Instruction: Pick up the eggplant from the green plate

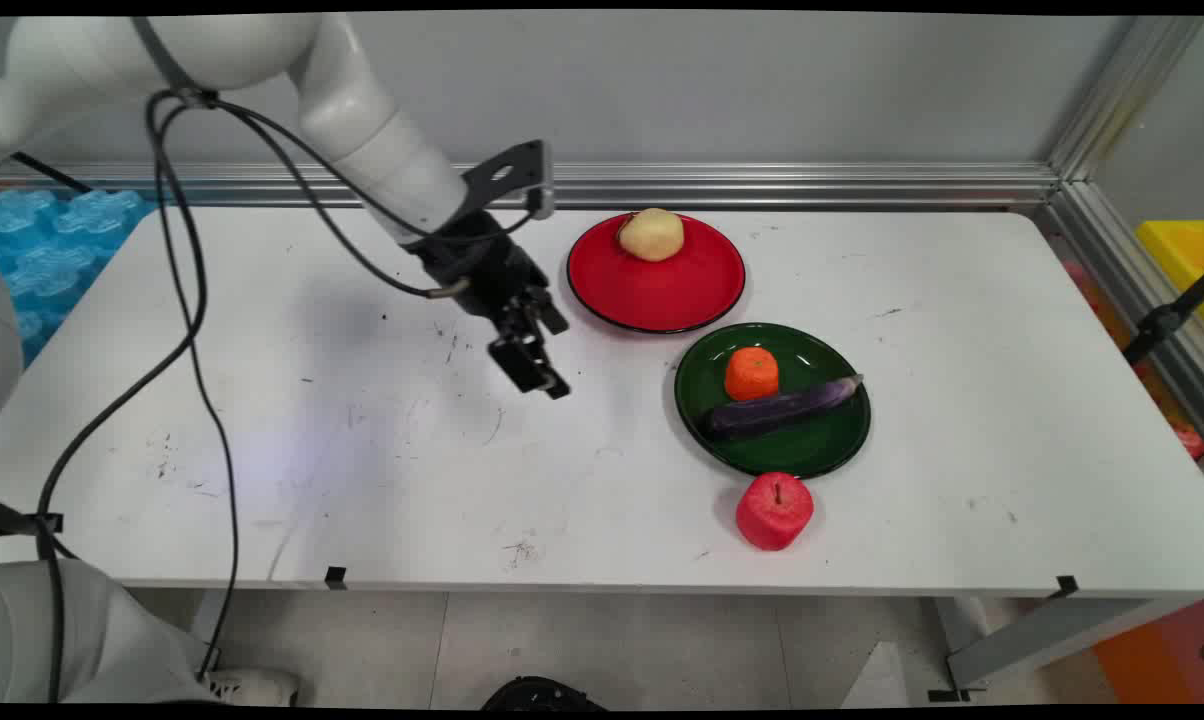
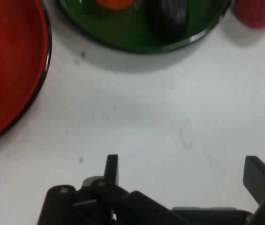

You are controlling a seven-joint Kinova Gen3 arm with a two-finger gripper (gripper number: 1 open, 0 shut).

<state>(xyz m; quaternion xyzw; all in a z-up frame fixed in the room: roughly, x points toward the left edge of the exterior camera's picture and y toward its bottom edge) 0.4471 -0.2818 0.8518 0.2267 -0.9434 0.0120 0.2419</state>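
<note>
My black gripper [image 1: 537,375] [image 2: 184,168] hangs open above bare table, left of both plates, with nothing between its fingers. A red plate [image 1: 662,290] [image 2: 8,70] lies at the back with a pale yellow potato [image 1: 651,234] on its far rim. In front and to the right of it, a green plate [image 1: 822,440] [image 2: 137,40] carries an orange [image 1: 751,373] [image 2: 116,3] and a purple eggplant [image 1: 782,408] [image 2: 170,16]. A red apple [image 1: 774,510] [image 2: 259,11] stands on the table just in front of the green plate.
The white table [image 1: 362,470] has a metal rail along its back and right sides. Black cables [image 1: 192,330] hang from the arm over the table's left part. A blue object [image 1: 52,240] lies beyond the left edge and a yellow bin [image 1: 1177,260] at the far right.
</note>
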